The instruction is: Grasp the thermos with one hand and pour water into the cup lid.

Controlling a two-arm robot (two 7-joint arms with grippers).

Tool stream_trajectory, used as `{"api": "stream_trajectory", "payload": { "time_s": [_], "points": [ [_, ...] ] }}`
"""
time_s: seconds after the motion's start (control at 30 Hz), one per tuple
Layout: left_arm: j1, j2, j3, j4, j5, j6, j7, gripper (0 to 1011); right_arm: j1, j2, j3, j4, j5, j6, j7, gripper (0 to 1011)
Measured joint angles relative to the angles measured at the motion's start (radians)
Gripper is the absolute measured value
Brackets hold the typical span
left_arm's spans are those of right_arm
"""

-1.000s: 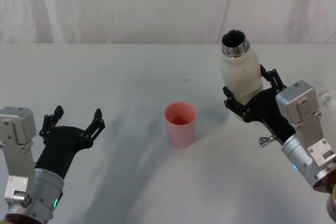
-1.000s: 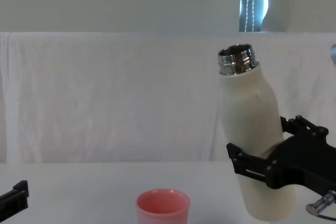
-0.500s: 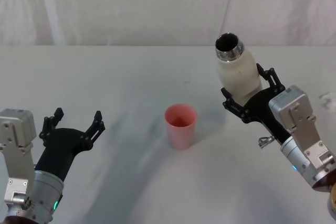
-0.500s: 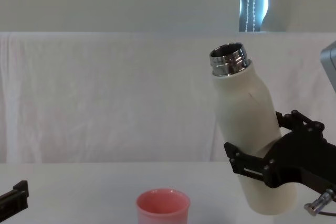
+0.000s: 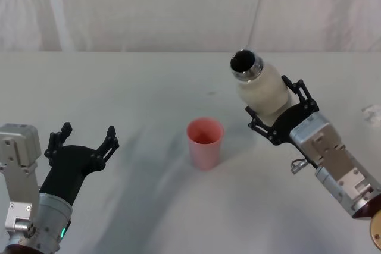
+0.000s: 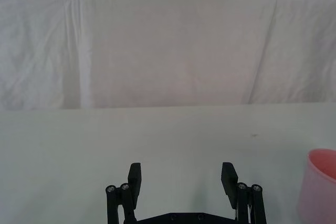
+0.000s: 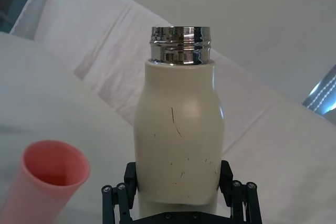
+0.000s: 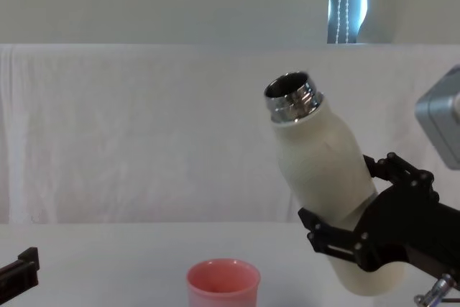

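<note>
right gripper [image 5: 275,118] clenched on thermos [image 5: 260,88], tilted toward cup lid [image 5: 205,141] | left gripper [image 5: 84,141] released, idle

Both arms end in silver-grey metal blocks and round silver cuffs. The left gripper [image 5: 82,139] is black, with thin bars and blocky tips joined by small round pins. A green light glows low on its cuff. The right gripper [image 5: 280,111] is black too, with a small silver wing screw behind it.
</note>
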Motion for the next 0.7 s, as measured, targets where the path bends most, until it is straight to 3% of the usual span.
{"api": "stream_trajectory", "payload": {
  "time_s": [0.43,0.7],
  "points": [
    [0.0,0.0,0.0,0.0,0.0,0.0,0.0,1001,0.016,0.019,-0.035,0.02,-0.107,-0.024,-0.038,957],
    [0.0,0.0,0.0,0.0,0.0,0.0,0.0,1001,0.033,0.014,-0.057,0.04,-0.175,0.009,-0.068,957]
  ]
}}
